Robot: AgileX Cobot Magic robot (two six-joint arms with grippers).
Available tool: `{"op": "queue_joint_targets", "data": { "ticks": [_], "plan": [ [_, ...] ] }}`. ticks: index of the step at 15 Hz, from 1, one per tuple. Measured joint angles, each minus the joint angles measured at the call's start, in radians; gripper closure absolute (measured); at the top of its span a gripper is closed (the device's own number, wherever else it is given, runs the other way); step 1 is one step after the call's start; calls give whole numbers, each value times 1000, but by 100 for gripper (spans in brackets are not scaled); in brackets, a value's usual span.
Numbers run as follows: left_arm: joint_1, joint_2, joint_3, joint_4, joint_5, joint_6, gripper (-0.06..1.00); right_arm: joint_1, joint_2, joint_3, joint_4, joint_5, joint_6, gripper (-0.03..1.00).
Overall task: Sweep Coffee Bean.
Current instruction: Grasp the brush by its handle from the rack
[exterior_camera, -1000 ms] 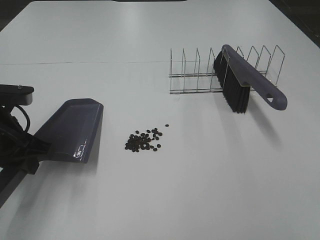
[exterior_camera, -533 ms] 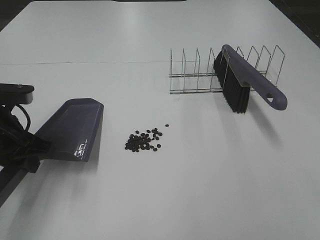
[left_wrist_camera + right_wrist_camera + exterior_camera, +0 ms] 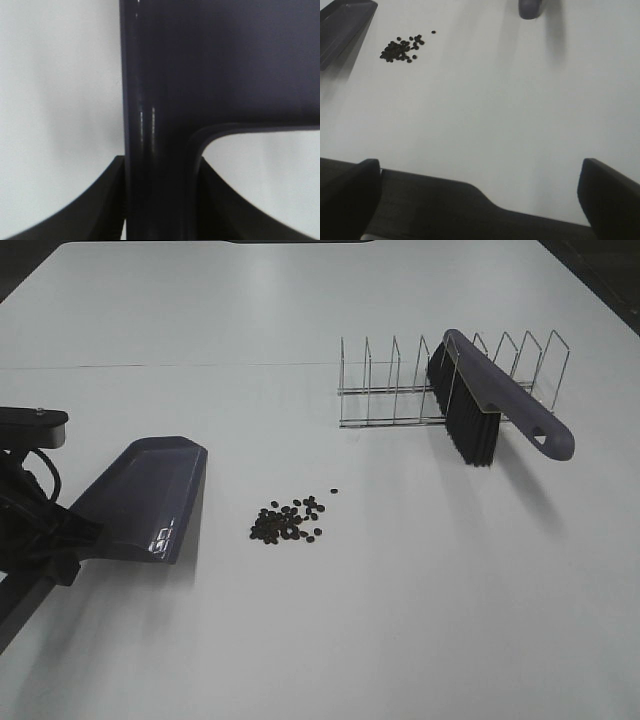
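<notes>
High view: I am gripping the grey-purple dustpan (image 3: pixel 150 500) by its handle with my left gripper (image 3: pixel 50 540), at the nine o'clock edge of the white table (image 3: pixel 400 620). The coffee beans (image 3: pixel 288 523) are lying in a loose heap at the pan's three o'clock, near its lip but apart from it. At two o'clock from them, a brush (image 3: pixel 480 400) is leaning in a wire rack (image 3: pixel 390 390).

Left wrist view: the dustpan (image 3: pixel 225 65) is filling the picture, its handle clamped between my fingers (image 3: pixel 100 210). The beans are out of view here.

Right wrist view: only here is my right gripper (image 3: pixel 479 167) showing, its fingers (image 3: pixel 350 195) standing wide apart over bare table, holding nothing. The coffee beans (image 3: pixel 400 49) are lying well beyond, beside a dustpan (image 3: pixel 342 25) corner.
</notes>
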Motion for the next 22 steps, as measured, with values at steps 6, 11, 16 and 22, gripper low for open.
{"op": "queue_joint_targets", "data": {
  "ticks": [6,11,16,22],
  "plan": [
    [0,0,0,0,-4,0,62,0,787,-427,17,24,0,-2],
    [0,0,0,0,-4,0,62,0,1279,-806,16,57,-23,-2],
    [0,0,0,10,-4,0,62,-2,1600,-1137,-30,71,-25,-2],
    [0,0,0,1,-4,0,62,-2,1920,-1431,-54,73,-53,-2]
  ]
}}
